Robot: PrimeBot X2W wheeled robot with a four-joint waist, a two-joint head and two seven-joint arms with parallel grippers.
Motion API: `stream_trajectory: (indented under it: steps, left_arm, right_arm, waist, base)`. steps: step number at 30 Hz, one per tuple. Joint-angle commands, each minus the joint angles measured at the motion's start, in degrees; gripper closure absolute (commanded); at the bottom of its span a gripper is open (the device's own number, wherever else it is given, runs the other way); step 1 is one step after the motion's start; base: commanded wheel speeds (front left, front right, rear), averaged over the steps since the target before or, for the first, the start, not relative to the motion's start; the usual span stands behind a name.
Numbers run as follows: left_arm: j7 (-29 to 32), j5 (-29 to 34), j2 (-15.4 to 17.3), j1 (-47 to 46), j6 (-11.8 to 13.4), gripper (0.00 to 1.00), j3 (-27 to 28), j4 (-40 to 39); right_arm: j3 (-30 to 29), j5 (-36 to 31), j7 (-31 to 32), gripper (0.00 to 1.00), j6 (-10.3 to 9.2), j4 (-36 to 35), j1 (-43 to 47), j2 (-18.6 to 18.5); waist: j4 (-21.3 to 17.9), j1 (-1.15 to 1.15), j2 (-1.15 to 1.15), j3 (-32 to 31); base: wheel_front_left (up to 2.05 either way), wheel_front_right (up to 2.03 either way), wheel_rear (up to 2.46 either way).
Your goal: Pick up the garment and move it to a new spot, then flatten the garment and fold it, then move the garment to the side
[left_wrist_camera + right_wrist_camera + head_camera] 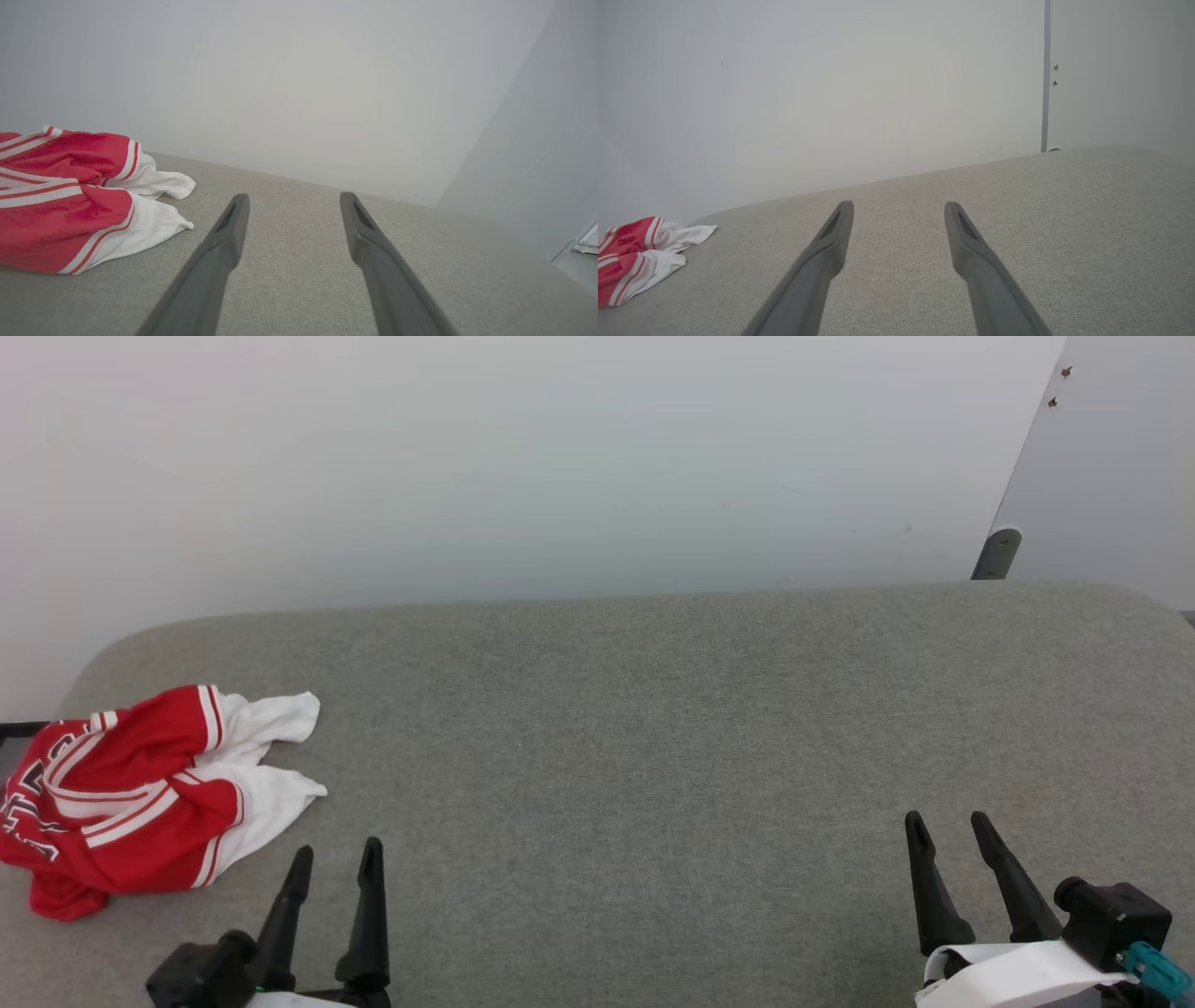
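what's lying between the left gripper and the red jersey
Nothing but bare grey upholstery separates the left gripper from the red jersey; the head and left wrist views show it.

I'm looking at a grey fabric-covered surface (653,728) with rounded far corners, under even, soft light. Right behind its far edge stands a plain white wall (467,467). Past its far right corner a second pale panel (1120,476) angles away, with two small dark marks (1060,387) near its edge and a small grey metal bracket (999,553) just above that corner.
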Motion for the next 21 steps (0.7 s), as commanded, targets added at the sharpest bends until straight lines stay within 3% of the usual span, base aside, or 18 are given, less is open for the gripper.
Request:
stream_trajectory:
  steps: [1,21]
  left_arm:
    - [-0.5,1.4,0.3,0.5,-0.2,0.00,-0.1,-0.6]
    - [-2.0,6.5,0.5,1.2,-0.3,0.00,-0.8,-0.7]
  right_arm:
    - [0.3,-1.5,-0.6,0.00,0.05,-0.5,0.1,0.0]
    - [0.4,-7.6,-1.9,0.00,0.05,-0.9,0.5,0.0]
  waist:
    - [0.0,0.00,0.00,0.0]
    - [-0.3,0.00,0.00,-0.5]
  base:
    - [0.00,0.00,0.00]
    - [0.00,0.00,0.00]
